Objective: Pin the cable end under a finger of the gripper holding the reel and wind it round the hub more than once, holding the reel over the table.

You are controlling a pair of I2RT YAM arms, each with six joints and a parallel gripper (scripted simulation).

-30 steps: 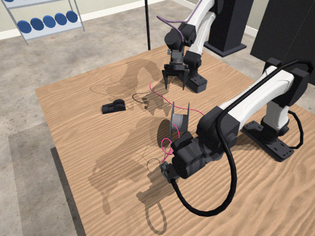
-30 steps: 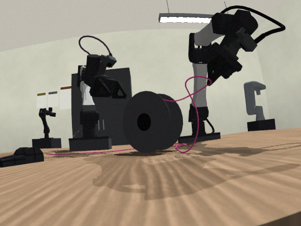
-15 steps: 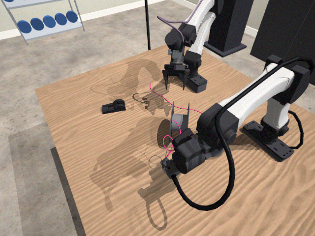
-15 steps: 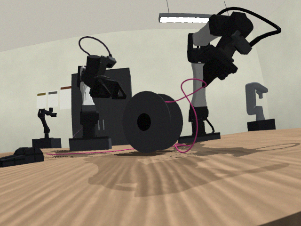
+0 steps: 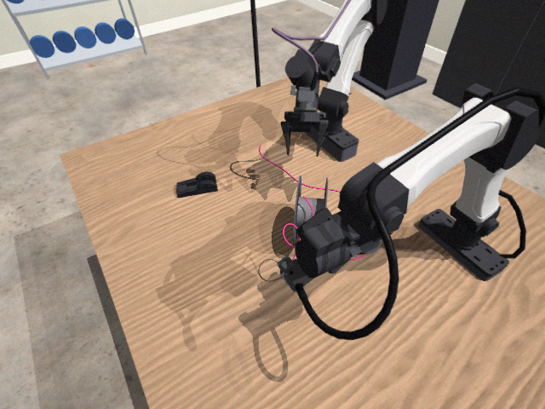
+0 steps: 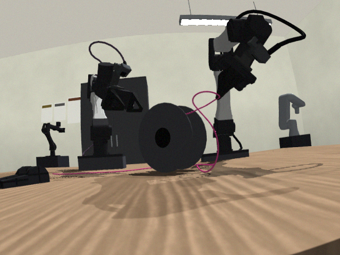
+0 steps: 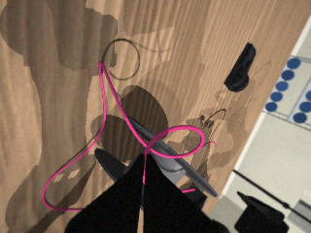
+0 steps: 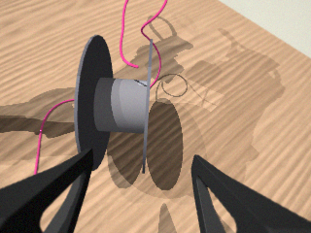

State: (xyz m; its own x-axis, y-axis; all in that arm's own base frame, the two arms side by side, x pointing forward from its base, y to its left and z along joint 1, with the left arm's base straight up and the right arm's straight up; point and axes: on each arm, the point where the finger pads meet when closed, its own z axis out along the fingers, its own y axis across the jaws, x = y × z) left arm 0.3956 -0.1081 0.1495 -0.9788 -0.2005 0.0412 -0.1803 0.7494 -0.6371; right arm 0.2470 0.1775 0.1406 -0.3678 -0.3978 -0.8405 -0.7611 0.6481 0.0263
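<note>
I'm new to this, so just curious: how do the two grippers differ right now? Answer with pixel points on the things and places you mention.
The left gripper (image 6: 218, 96) (image 7: 145, 160) is shut on the pink cable (image 6: 218, 139) (image 7: 104, 107); the right gripper (image 5: 302, 153) (image 8: 143, 158) is open and empty. The left points toward the cable loop, the right toward the reel (image 8: 131, 104). Both are black.

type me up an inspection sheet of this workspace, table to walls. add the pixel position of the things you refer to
surface: wood-grain table (image 5: 439, 330) (image 6: 164, 233) (image 7: 190, 29) (image 8: 272, 146), arm shadows across it; no spill or damage seen
job's things: reel (image 5: 314, 206) (image 6: 175, 148) (image 7: 182, 177) (image 8: 127, 104) on its flange rims, ungripped; pink cable (image 5: 323, 189) (image 6: 218, 142) (image 7: 105, 116) (image 8: 41, 131) partly lying on the table, partly raised in a loop
clutter: small black object (image 5: 197, 185) (image 6: 26, 177) (image 7: 240, 70), use unclear
grippers: left gripper (image 6: 217, 96) (image 7: 145, 155) shut on the cable above the table; right gripper (image 5: 302, 154) (image 6: 133, 110) (image 8: 143, 155) open, empty
cables: black hose (image 5: 392, 273) (image 6: 290, 26) bowing off the left arm; no snag seen
surroundings: blue discs (image 5: 84, 37) (image 7: 282, 86) racked beyond the table; people: nothing seen
</note>
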